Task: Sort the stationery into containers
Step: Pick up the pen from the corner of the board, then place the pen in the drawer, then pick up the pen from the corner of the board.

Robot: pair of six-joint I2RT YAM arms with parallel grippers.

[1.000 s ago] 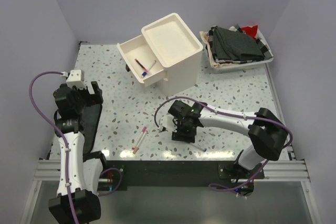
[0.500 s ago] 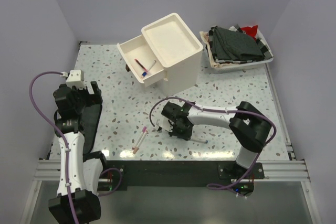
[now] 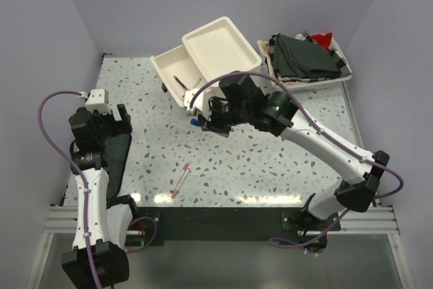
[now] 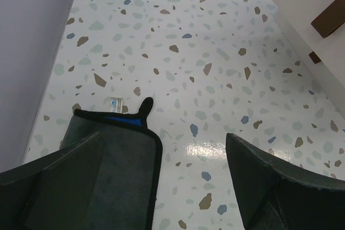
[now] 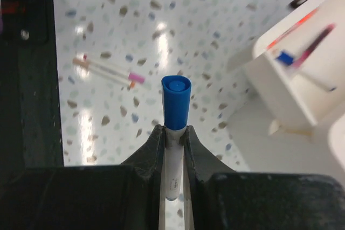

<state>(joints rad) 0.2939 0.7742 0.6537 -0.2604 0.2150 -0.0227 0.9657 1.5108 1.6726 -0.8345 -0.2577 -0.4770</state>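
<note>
Pinching the blue-capped pen (image 5: 176,100), your right gripper (image 5: 173,134) hung beside the open drawer (image 3: 168,72) — poised, I'd judge, to drop it in; your left gripper (image 4: 164,149) gaped empty, aside.

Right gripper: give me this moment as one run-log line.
right gripper: shut on blue-capped pen, near open drawer | left gripper: open, empty | pink pen: on table

The right gripper (image 5: 173,133) is stretched far forward, pinched tight on a pen (image 5: 176,98); the left gripper (image 4: 164,138) hangs wide open
</note>
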